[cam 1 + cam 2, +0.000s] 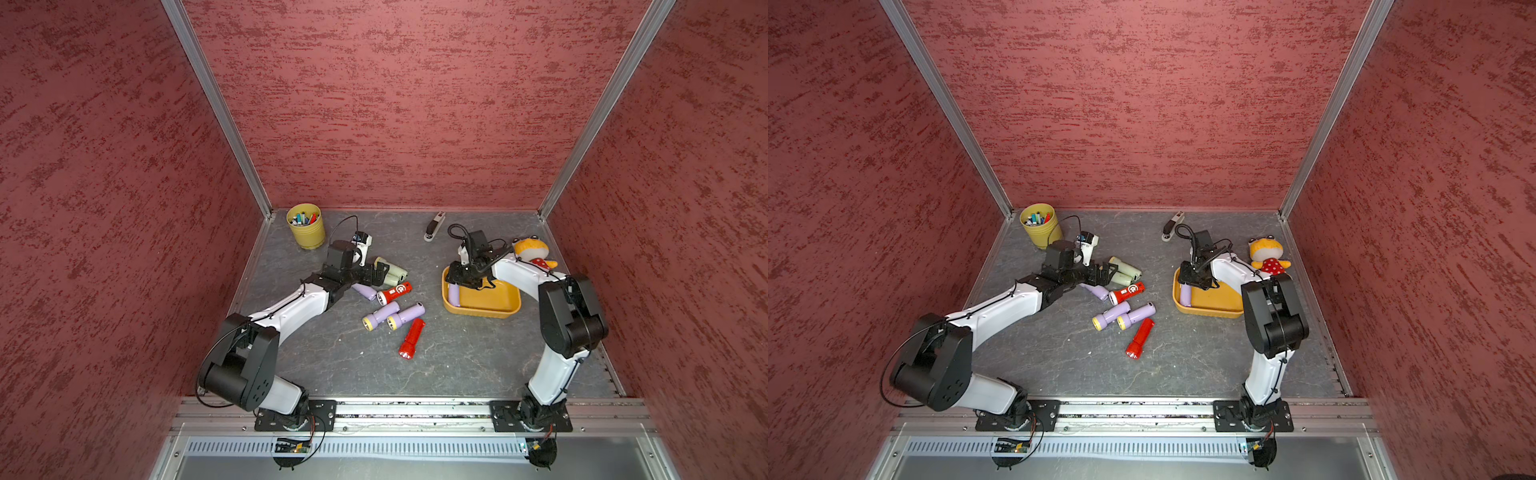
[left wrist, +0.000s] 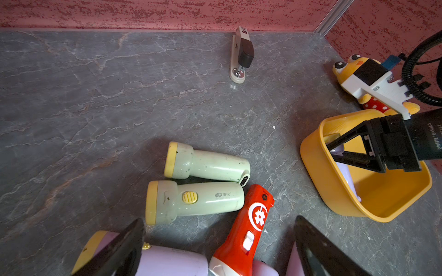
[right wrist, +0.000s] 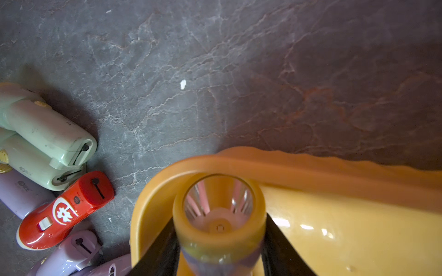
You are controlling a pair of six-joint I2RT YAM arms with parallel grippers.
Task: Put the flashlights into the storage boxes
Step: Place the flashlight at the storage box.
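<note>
The orange-yellow storage box [image 1: 498, 309] sits at the right. Inside it, along its left wall, is a lilac flashlight [image 1: 454, 294] with a yellow head [image 3: 219, 239]. My right gripper [image 3: 219, 217] is opening around it, one finger against each side. On the table's middle lie two pale green flashlights [image 2: 205, 165], a red one with a white logo [image 2: 248, 227], a lilac one [image 2: 172, 262] partly under my left arm, two more lilac ones [image 1: 380, 315] and a plain red one [image 1: 412, 338]. My left gripper [image 2: 220, 219] hangs open just over the logo flashlight and the lilac one.
A round yellow cup of pens [image 1: 306, 226] stands at the back left. A grey-black stapler [image 1: 434, 226] lies near the back wall. A yellow plush toy [image 1: 532, 251] sits behind the box. Red walls close in on three sides.
</note>
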